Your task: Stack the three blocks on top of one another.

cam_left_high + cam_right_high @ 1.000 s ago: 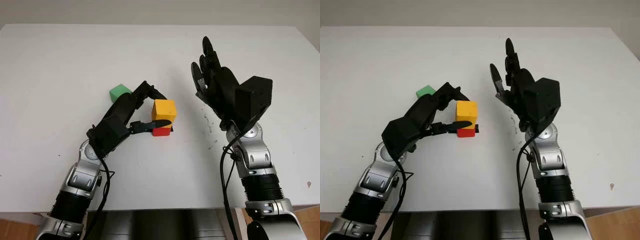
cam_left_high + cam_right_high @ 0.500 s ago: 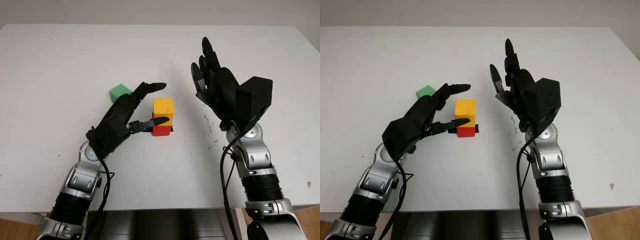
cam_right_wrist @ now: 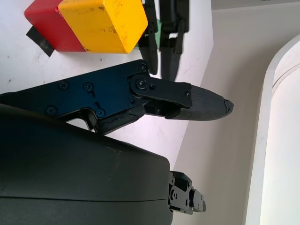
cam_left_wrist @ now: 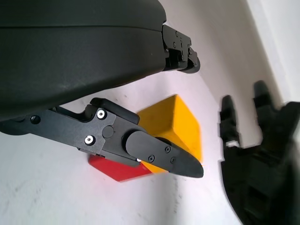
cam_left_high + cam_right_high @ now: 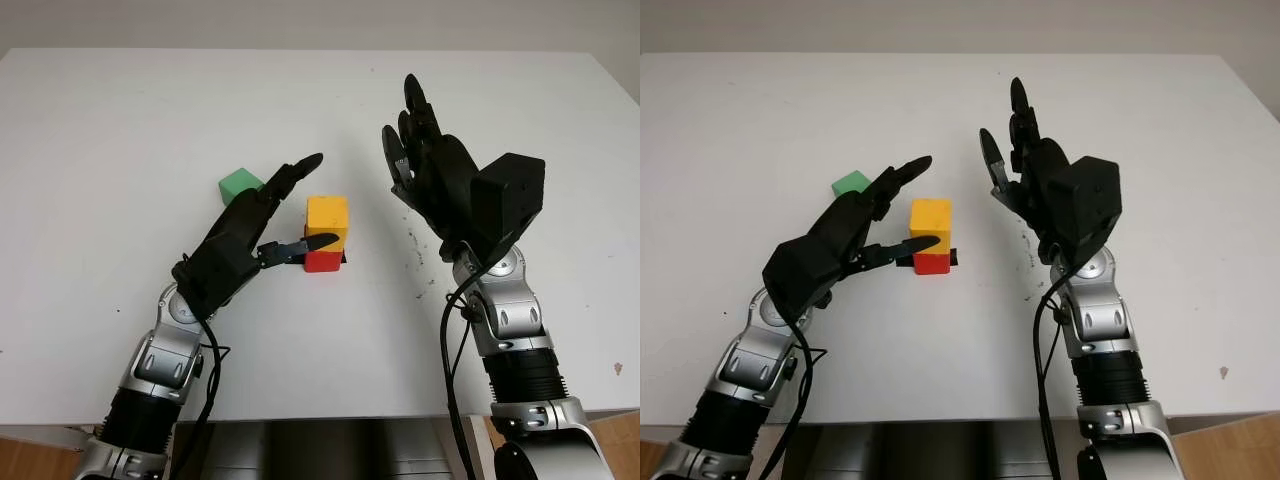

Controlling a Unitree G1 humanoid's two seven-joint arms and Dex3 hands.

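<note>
Red block (image 5: 322,262) mostly under yellow block (image 5: 327,216)

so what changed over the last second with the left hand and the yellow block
The left hand let go of the yellow block: a second ago its fingers were closed around it, now they have opened, leaving it sitting on the red block. The green block, still unstacked on the table, and the raised, open right hand stayed where they were.
</note>
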